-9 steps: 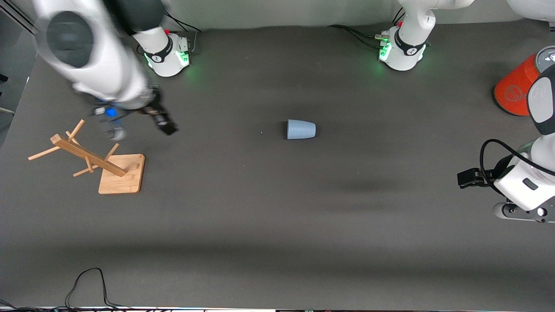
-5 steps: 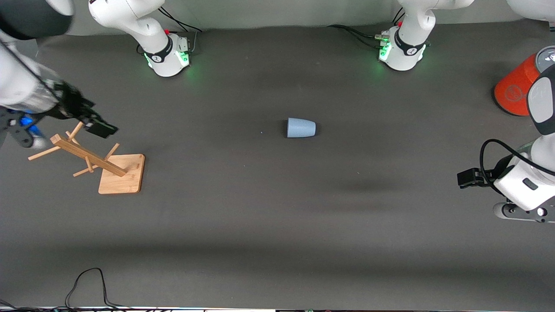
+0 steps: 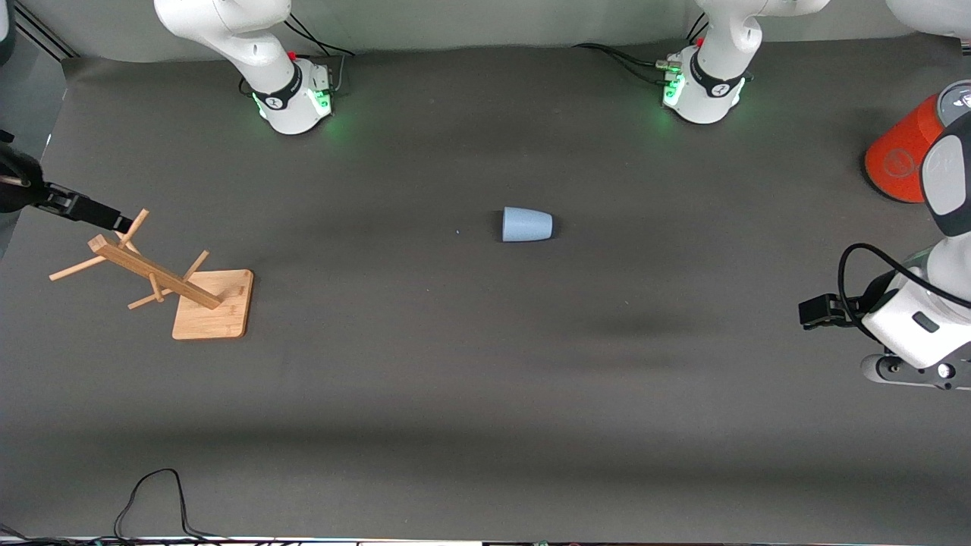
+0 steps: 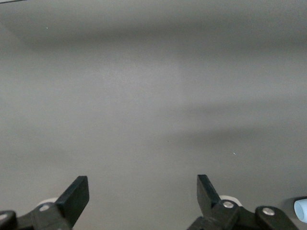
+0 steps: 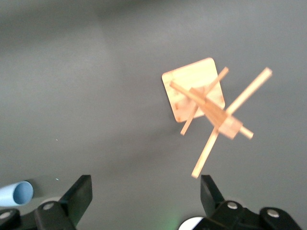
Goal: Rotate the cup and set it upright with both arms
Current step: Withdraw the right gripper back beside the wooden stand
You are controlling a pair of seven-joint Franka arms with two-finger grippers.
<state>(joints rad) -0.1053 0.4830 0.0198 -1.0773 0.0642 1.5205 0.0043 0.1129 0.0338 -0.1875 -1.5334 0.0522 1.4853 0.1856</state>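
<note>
With both my left hand (image 4: 143,194) and right hand (image 5: 146,194) wide and empty at the table's ends, I should approach the toppled cup (image 3: 526,225) mid-table squarely across its sides.

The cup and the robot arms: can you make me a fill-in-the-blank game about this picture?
1. The pale-blue cup is lying on its ____.
2. The wooden rack stands toward the ____ arm's end of the table.
3. The left gripper has its fingers ____.
4. The right gripper holds ____.

Missing words: side; right; open; nothing

The orange can (image 3: 899,155) is cut off by the frame edge.
</note>
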